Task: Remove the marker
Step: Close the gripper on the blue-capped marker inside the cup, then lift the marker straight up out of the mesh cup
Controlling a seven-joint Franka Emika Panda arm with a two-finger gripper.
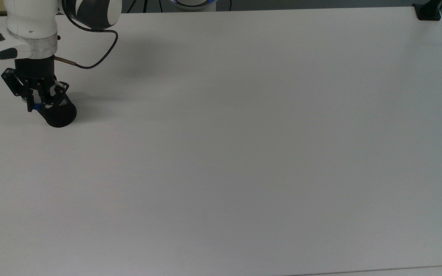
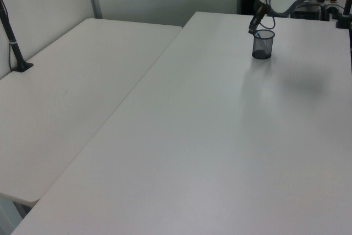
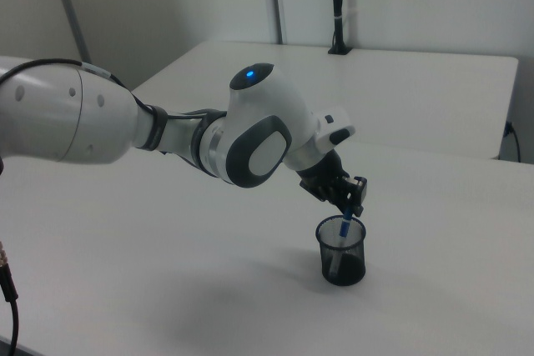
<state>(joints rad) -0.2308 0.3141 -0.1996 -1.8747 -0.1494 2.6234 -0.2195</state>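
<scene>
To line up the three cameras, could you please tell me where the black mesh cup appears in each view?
Top view: the mesh cup stands far left, upper part.
Left view: the cup sits upper right.
Right view: the cup sits right of centre, low.
Shared landmark: the tool just above its rim.

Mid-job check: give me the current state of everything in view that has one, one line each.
marker: upright in the cup, blue top poking above the rim, not yet lifted out.
mesh cup: standing upright on the table.
gripper: at the cup's mouth, closing around the marker's top.
table: bare white surface.
</scene>
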